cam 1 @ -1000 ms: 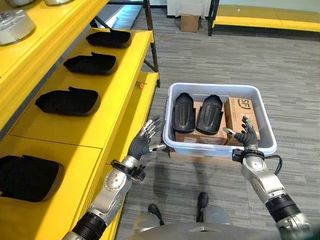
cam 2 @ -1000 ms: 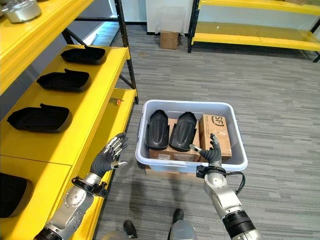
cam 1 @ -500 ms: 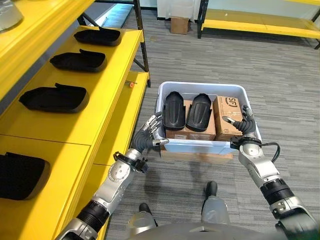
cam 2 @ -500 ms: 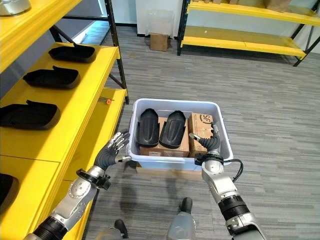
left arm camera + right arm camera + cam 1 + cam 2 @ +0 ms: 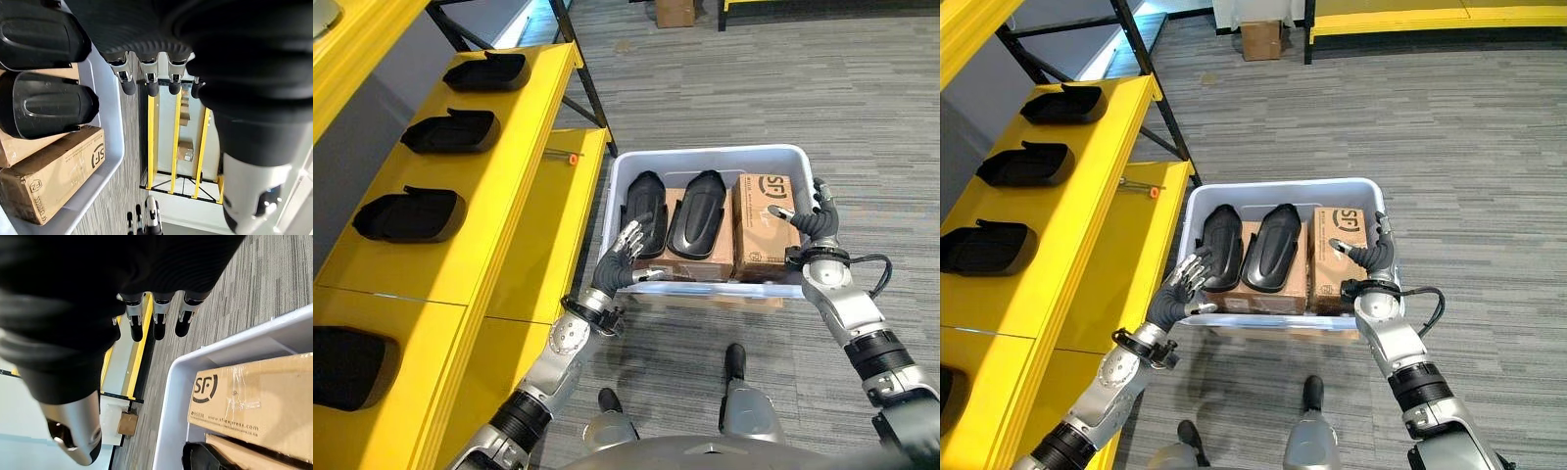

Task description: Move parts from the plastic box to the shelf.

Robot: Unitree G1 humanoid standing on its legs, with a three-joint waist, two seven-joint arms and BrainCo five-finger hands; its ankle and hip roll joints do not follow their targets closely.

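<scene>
Both hands, left (image 5: 619, 262) and right (image 5: 811, 223), reach with fingers spread at the box (image 5: 705, 155) holding two black parts (image 5: 694, 212)

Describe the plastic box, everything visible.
The plastic box is a pale grey-white rectangular tub with a rolled rim and rounded corners, standing level on a cardboard box beside the yellow shelf. Inside, two black parts lie side by side on cardboard boxes. The left hand is at its near-left corner, the right hand at its right rim, both open.
</scene>
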